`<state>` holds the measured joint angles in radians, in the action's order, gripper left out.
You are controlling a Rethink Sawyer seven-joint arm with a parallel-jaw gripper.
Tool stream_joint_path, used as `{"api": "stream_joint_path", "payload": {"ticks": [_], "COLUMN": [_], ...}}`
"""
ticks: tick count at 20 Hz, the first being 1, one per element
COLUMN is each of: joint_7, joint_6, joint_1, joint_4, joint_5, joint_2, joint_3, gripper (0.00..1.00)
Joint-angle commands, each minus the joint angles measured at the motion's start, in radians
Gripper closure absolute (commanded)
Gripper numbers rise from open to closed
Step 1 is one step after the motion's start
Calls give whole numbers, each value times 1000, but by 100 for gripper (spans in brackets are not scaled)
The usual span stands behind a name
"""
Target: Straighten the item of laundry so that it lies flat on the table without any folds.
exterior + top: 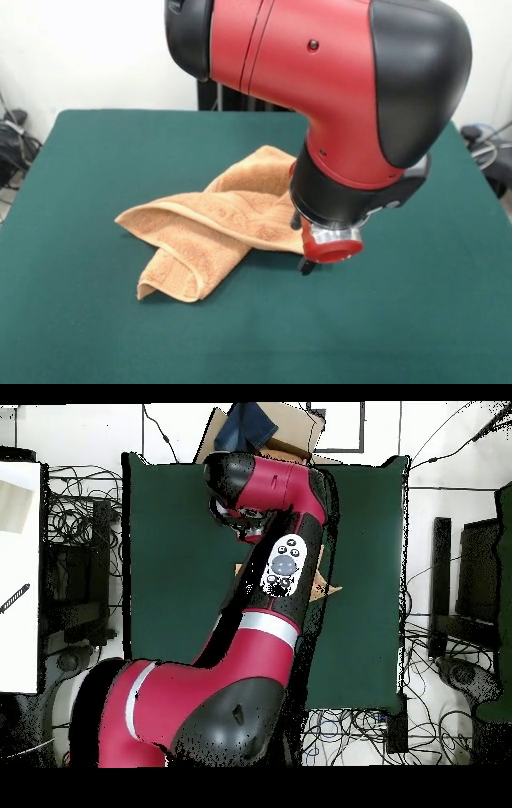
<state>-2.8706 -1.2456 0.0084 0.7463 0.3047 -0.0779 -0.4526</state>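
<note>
The folded corner of the terry towel (212, 228) lies nearest in the front view, its hemmed edge doubled over and pointing toward the camera on the green table (96, 320). The orange-tan cloth is crumpled into a loose cross, one band running back toward the far side, another spreading left, so several folds remain to clear. The gripper (306, 264) hangs low at the towel's right edge, just beside or touching the cloth; its fingers show by the red wrist, and they are spread, not pinching fabric. From overhead the arm (270, 584) covers nearly all the towel, only a sliver showing. The risk here: a pull taken on two stacked layers would drag the bundle across the felt rather than open it, or tighten the crossing fold.
</note>
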Motion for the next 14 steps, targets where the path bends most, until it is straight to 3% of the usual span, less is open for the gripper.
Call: {"api": "stream_joint_path", "payload": {"ticks": [1,14], "joint_7": [-272,-267], "joint_6": [5,18], "joint_1": [-13,-20], "joint_4": [133,129], "joint_5": [28,25], "joint_2": [47,64], "joint_3": [38,40], "gripper": [0,0]}}
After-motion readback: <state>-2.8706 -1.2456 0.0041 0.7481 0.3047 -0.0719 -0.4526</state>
